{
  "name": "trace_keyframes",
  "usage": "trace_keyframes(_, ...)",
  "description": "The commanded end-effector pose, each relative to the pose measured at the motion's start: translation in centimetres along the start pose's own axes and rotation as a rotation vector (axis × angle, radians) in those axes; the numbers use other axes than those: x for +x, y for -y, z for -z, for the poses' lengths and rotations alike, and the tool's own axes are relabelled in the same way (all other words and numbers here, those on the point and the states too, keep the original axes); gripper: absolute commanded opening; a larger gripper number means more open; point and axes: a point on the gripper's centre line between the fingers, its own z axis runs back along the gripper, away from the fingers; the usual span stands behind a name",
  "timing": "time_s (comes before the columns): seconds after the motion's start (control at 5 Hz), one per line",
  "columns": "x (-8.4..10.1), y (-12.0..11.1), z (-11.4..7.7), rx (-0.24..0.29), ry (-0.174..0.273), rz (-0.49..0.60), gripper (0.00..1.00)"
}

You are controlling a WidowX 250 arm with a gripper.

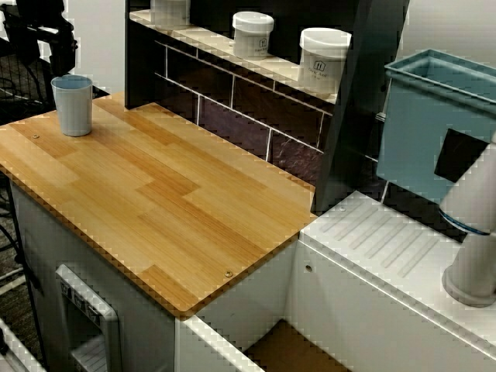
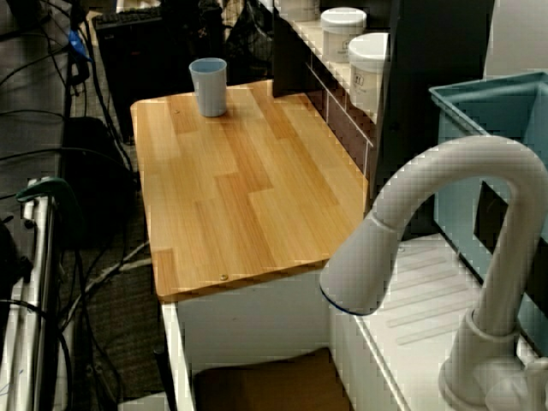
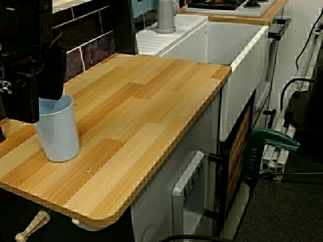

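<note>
At the far left of the front view, the black end effector hangs right at the rim of the single cup. In the low view along the wood its dark body overlaps the rim on the left and behind. I cannot tell whether its fingers are spread, narrowed or pressing on the wall.

The cup is pale blue, plain, straight-sided and slightly tapered. It stands upright with its mouth open, in the left rear corner of the worktop, close to the end edge and a little out from the dark tiled back wall.

To the right of the cup an open stretch of light planks runs to the worktop's rounded front corner, where the wood ends at the white sink.

Above the back edge, a shelf carries three white lidded jars in a row, well apart from the cup.

Further right stand one teal bin and one white curved faucet, which arches over the basin.
</note>
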Motion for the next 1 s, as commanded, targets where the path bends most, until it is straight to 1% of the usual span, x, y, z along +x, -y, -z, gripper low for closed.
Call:
trace_keyframes(0.0,0.2,0.1,-1.1,0.012,0.023,-0.017,1.0)
trace_keyframes(0.2,0.1,0.3,-0.7,0.018,0.02,-0.008,1.0)
trace_keyframes(0.8,-0.4,0.3,1.0,0.038,-0.016,-0.009,1.0)
